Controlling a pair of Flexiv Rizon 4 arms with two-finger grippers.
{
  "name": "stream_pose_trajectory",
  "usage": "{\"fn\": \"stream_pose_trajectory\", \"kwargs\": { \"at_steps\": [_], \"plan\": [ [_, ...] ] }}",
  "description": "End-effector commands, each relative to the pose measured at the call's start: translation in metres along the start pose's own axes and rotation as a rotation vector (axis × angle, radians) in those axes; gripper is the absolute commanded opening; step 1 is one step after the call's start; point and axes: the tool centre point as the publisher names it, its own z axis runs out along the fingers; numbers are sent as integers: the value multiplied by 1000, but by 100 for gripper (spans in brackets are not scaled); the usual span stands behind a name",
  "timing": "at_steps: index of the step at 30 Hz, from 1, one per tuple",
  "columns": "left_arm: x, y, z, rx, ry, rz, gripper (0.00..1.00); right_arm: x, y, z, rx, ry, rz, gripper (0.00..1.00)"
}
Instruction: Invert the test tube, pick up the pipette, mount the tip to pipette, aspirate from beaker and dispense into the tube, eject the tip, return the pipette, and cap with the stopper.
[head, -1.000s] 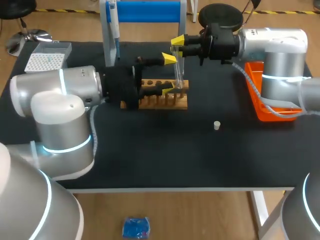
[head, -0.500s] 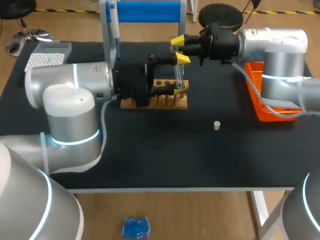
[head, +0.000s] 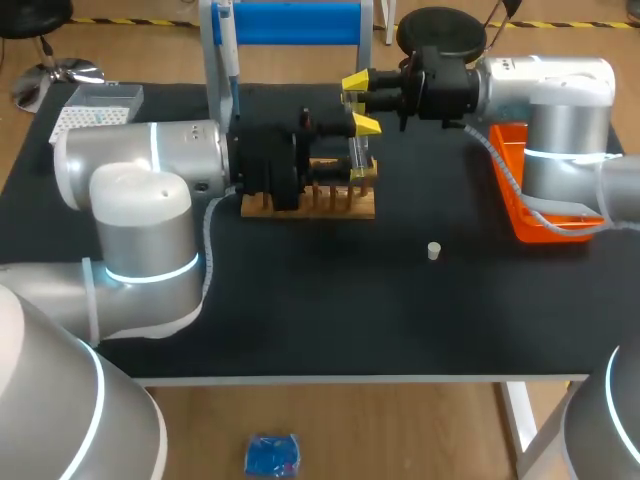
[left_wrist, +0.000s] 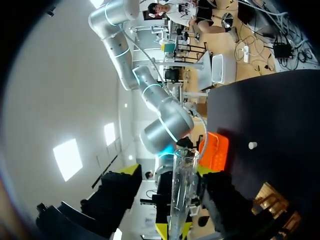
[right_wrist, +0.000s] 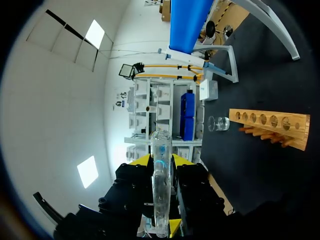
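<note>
Clamping the clear test tube (head: 354, 145) horizontally — right gripper (head: 356, 88) — by the rack (head: 335, 205).

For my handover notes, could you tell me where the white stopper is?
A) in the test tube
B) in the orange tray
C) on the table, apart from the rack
C: the stopper lies alone on the black table, clear of the wooden rack.

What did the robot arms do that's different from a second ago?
The left gripper slid toward the right gripper until the test tube sat between its jaws, which narrowed without gripping it yet. The right gripper kept holding the tube; the wooden rack and stopper stayed put.
</note>
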Motion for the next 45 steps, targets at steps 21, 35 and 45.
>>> {"fn": "stream_pose_trajectory", "kwargs": {
  "at_steps": [21, 35, 45],
  "plan": [
    [1, 2, -1, 21, -30, 16, 0, 0, 0, -1, 0, -1, -1, 0],
    [1, 2, -1, 21, -30, 16, 0, 0, 0, -1, 0, -1, -1, 100],
    [1, 2, -1, 21, -30, 16, 0, 0, 0, -1, 0, -1, -1, 100]
  ]
}}
